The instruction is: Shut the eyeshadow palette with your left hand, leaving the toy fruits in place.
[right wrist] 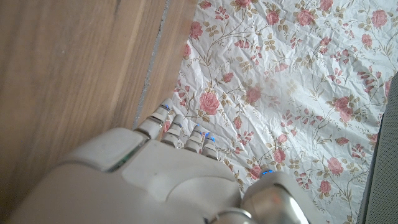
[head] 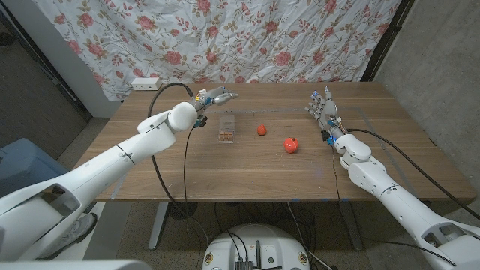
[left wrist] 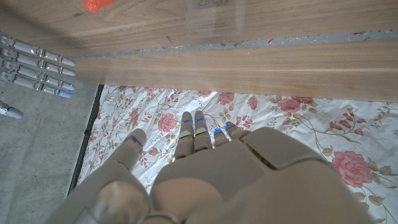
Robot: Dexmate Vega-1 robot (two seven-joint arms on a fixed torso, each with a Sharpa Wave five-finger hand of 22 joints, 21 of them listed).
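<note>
One wooden table (head: 247, 169), floral backdrop (head: 225, 37).

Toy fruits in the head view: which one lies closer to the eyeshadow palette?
The smaller red toy fruit, just beside the eyeshadow palette. The larger red toy fruit lies farther off, toward the right robot hand.

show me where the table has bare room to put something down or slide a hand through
The near strip of the table, between both arms, is bare. So is the far right corner beyond the right hand. The middle is crowded: the palette, the small red toy fruit and the bigger one sit close together, with the left hand hovering just behind the palette.
</note>
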